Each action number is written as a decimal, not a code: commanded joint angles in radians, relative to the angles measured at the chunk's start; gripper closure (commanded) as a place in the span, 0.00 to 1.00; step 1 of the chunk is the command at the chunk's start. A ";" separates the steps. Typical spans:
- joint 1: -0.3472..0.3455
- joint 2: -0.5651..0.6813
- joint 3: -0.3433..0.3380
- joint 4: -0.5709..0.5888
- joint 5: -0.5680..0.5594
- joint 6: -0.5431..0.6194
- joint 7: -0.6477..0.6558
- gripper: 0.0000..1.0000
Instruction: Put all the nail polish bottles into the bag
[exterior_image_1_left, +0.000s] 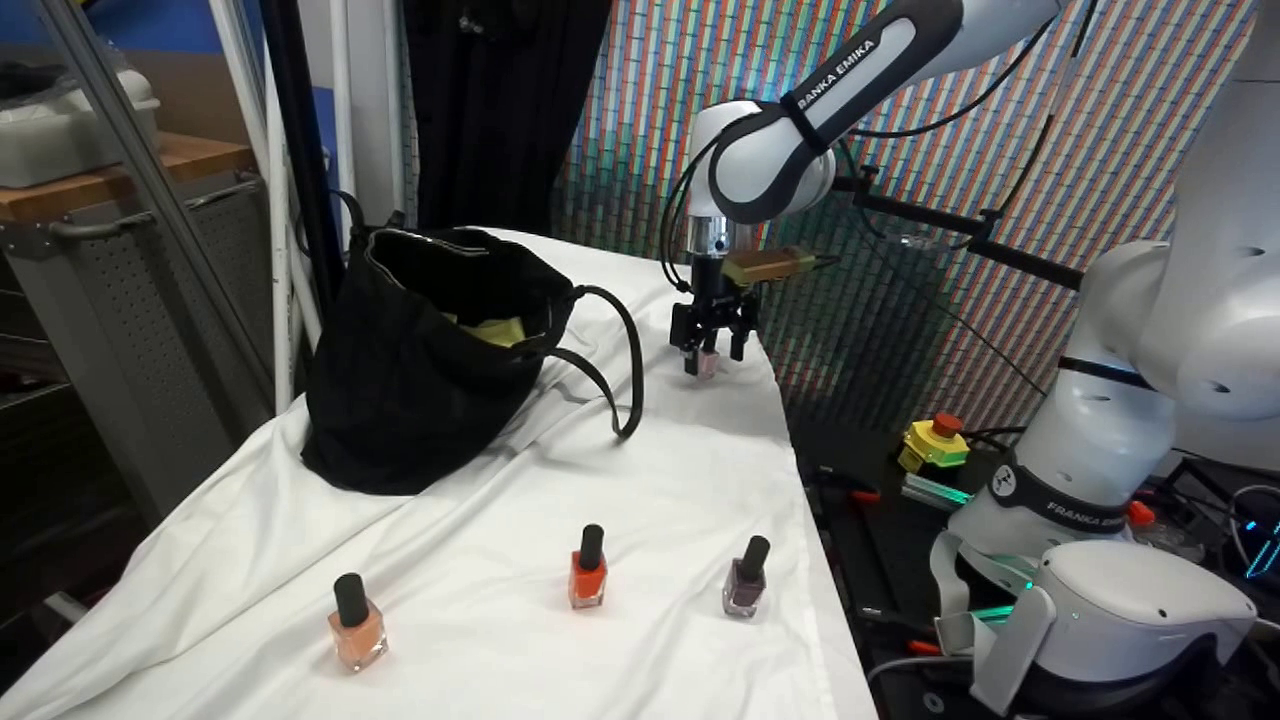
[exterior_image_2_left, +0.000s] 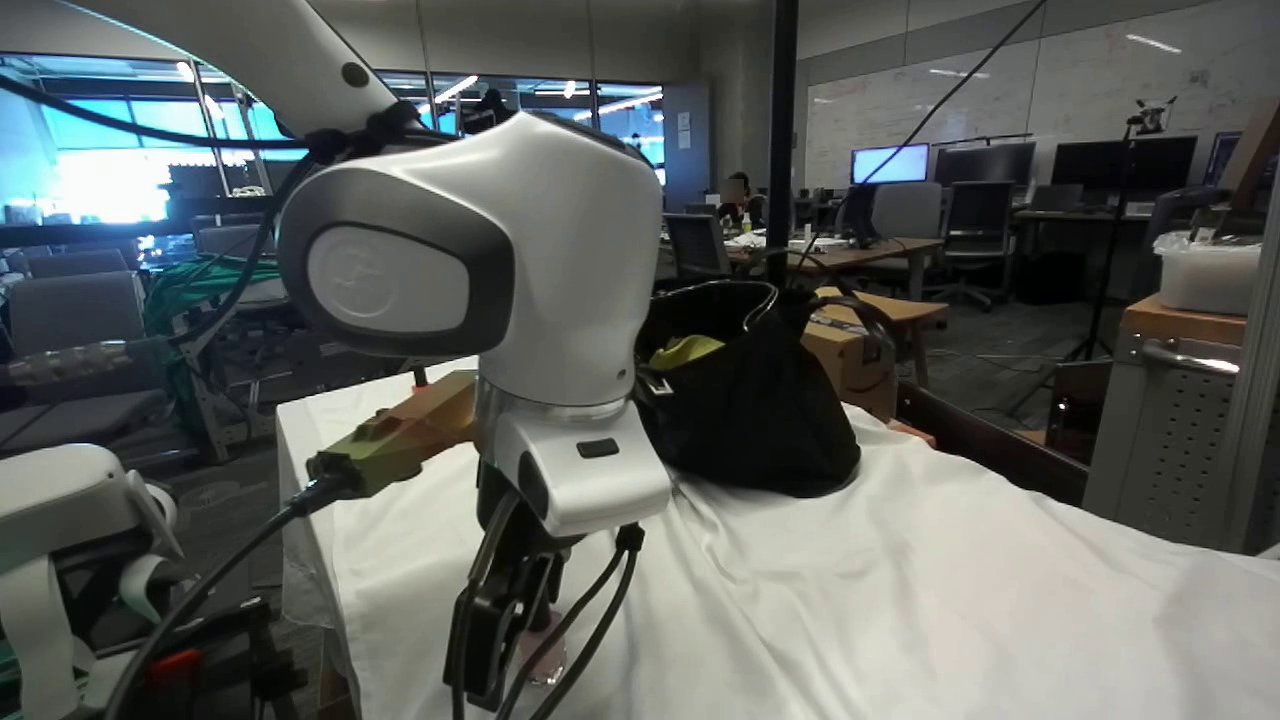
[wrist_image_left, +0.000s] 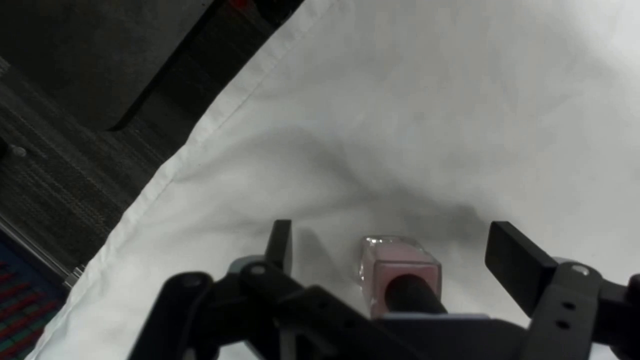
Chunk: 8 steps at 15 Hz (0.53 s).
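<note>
A pale pink nail polish bottle with a black cap stands upright on the white cloth between my gripper's spread fingers, touching neither in the wrist view. Its cap top is hidden behind the gripper body. In an exterior view the gripper reaches down around this pink bottle at the table's far end. Nearer that camera stand a peach-orange bottle, a red bottle and a dark purple bottle. The black bag sits upright with its mouth open, yellowish-green lining showing; the bag appears in both exterior views.
A looped bag handle hangs out over the cloth toward the gripper's side. The wrinkled white cloth covers the table, whose edge runs close by the pink bottle. Beyond that edge are the robot base, a yellow emergency-stop box and a white headset.
</note>
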 joint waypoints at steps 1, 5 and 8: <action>0.005 0.025 0.001 0.021 0.032 0.016 -0.020 0.00; 0.005 0.022 0.000 0.014 0.028 0.016 -0.017 0.00; 0.006 0.015 -0.001 0.007 0.018 0.013 -0.012 0.00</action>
